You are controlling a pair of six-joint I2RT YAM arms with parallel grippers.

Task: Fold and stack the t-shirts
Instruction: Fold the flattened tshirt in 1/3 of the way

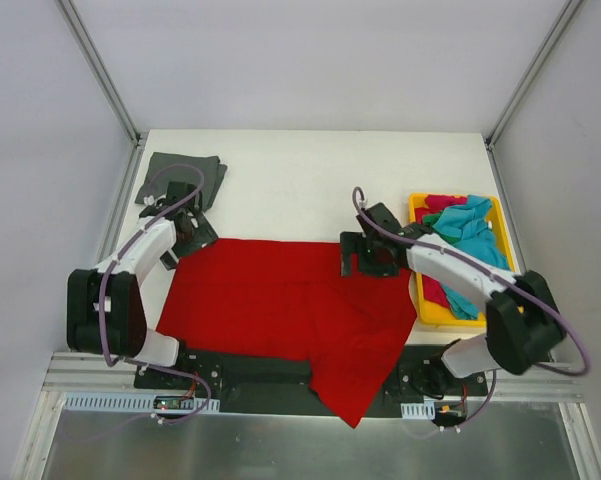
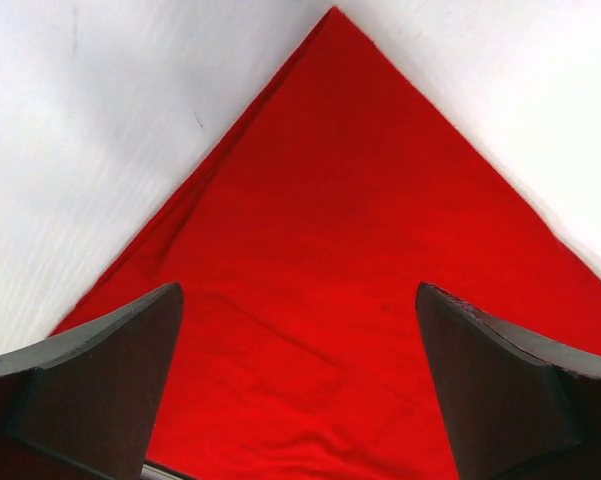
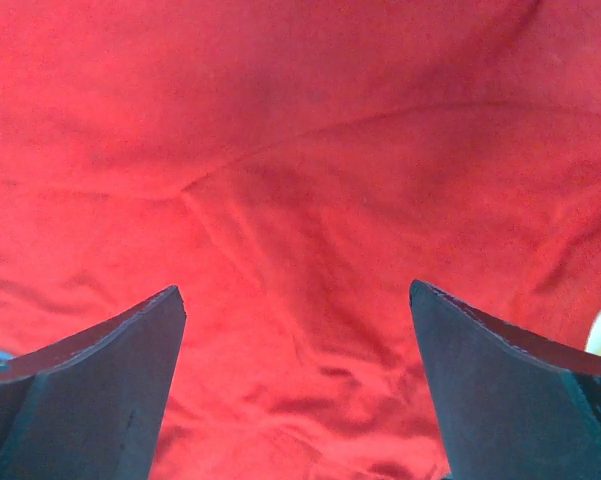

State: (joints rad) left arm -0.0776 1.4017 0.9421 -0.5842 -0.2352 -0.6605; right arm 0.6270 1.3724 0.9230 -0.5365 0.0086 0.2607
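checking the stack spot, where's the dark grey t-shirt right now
In the top view the dark grey t-shirt lies at the far left corner of the white table, just beyond the left end effector and the spread red t-shirt.

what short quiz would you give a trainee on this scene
1. True or false: the left gripper and right gripper are both open over the red shirt.
2. Where is the grey shirt? A) far left corner of the table B) under the red shirt C) in a gripper
3. Fill in: the turquoise shirt lies in the yellow ____.

Key: 1 true; 2 A; 3 tray
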